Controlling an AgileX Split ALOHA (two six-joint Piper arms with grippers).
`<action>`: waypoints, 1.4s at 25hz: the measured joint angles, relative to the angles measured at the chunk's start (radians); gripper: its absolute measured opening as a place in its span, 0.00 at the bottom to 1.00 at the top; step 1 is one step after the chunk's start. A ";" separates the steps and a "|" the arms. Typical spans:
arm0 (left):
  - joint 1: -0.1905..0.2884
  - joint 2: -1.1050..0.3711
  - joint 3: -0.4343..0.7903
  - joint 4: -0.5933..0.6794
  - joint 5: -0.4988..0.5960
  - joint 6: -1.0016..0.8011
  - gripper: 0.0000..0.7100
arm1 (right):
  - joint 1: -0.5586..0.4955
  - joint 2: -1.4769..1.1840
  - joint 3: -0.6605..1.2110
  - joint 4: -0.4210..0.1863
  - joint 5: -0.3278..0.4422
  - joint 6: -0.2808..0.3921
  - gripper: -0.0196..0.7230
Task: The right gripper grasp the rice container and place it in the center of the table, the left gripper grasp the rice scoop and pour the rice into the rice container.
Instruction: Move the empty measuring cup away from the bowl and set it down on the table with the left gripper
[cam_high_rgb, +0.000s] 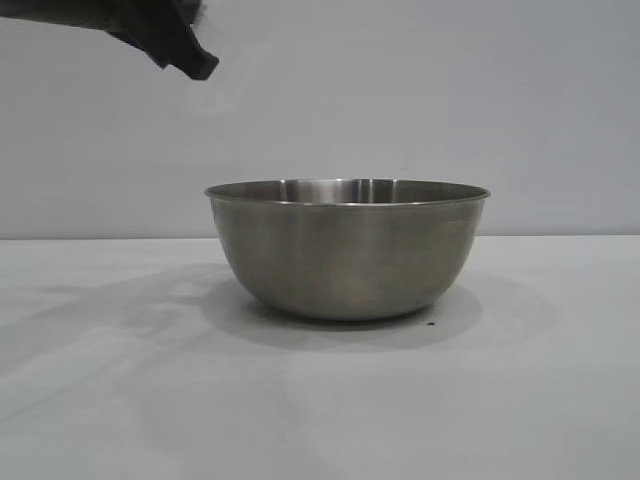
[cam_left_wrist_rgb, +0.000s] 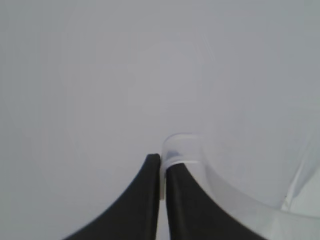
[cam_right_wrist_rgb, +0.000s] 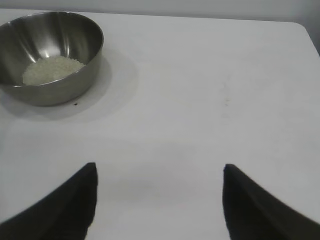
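White table (cam_right_wrist_rgb: 210, 90) bears the rice container (cam_high_rgb: 347, 250) holding rice (cam_right_wrist_rgb: 52, 69); left gripper (cam_left_wrist_rgb: 161, 165) jaws pinch the rice scoop (cam_left_wrist_rgb: 182, 150), right gripper (cam_right_wrist_rgb: 159, 172) jaws gape.

One camera sits low and close, facing the side of the big bowl (cam_high_rgb: 347, 250). My two wrist cameras look past my claws; my right one also sees that bowl.

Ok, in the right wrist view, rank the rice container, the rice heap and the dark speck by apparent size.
1. rice container, largest
2. rice, a heap inside it
3. dark speck on the table, smallest
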 joint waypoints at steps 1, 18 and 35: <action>0.000 0.000 0.012 -0.019 0.000 -0.031 0.00 | 0.000 0.000 0.000 0.000 0.000 0.000 0.63; 0.000 0.158 0.132 -0.069 0.002 -0.314 0.00 | 0.000 0.000 0.000 0.000 0.000 0.000 0.63; 0.000 0.251 0.132 -0.088 0.002 -0.405 0.00 | 0.000 0.000 0.000 0.000 0.000 0.000 0.63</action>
